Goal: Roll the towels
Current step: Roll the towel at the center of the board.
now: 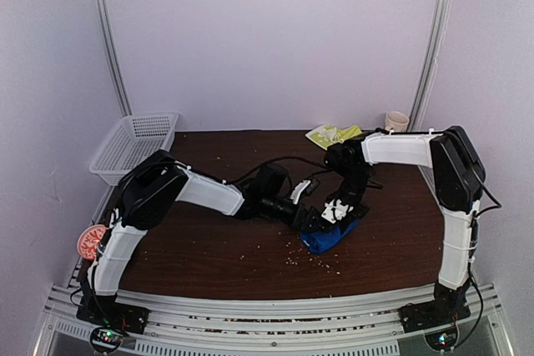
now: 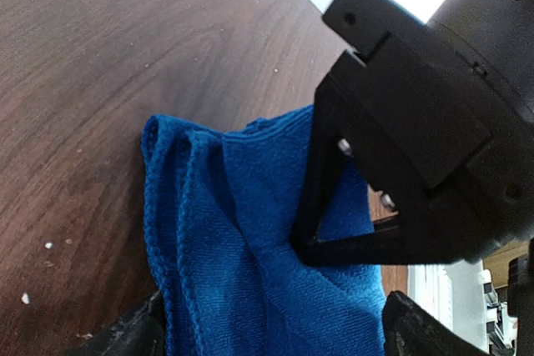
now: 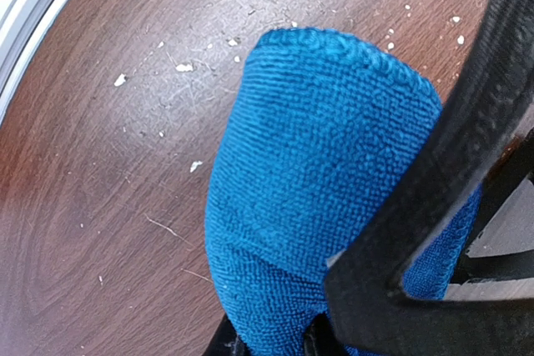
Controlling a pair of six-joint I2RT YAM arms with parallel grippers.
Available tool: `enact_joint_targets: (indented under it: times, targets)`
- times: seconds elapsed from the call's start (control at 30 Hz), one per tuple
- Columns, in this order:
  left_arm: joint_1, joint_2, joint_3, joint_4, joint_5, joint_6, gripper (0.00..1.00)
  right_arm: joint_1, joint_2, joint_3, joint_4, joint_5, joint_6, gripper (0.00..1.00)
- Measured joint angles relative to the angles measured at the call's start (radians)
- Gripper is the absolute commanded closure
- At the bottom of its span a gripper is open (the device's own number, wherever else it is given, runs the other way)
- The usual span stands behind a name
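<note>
Though a mere lump overhead, blue towel (image 2: 242, 223) close-up: right claw (image 2: 302, 243) tight on it, left claw (image 2: 275, 333) wide.

The blue towel (image 2: 250, 239) runs off both wrist views' bottom edges.

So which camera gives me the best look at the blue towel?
The left wrist view: the blue towel shows its layered folds and stitched edge there. The right wrist view shows only one rounded end, very close up. The top view shows just a small blue bundle, too far off for detail.
</note>
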Motion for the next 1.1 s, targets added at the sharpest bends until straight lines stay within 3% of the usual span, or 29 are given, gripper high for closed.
enact_joint_targets:
  times: [0.37, 1.1]
  targets:
    - [0.000, 0.013, 0.054, -0.095, 0.008, 0.015, 0.17, -0.002, 0.051, 0.075, -0.059, -0.001, 0.031, 0.83]
    - [0.012, 0.014, 0.074, -0.151, 0.076, 0.039, 0.12, -0.002, 0.119, 0.189, -0.140, 0.000, 0.119, 0.79]
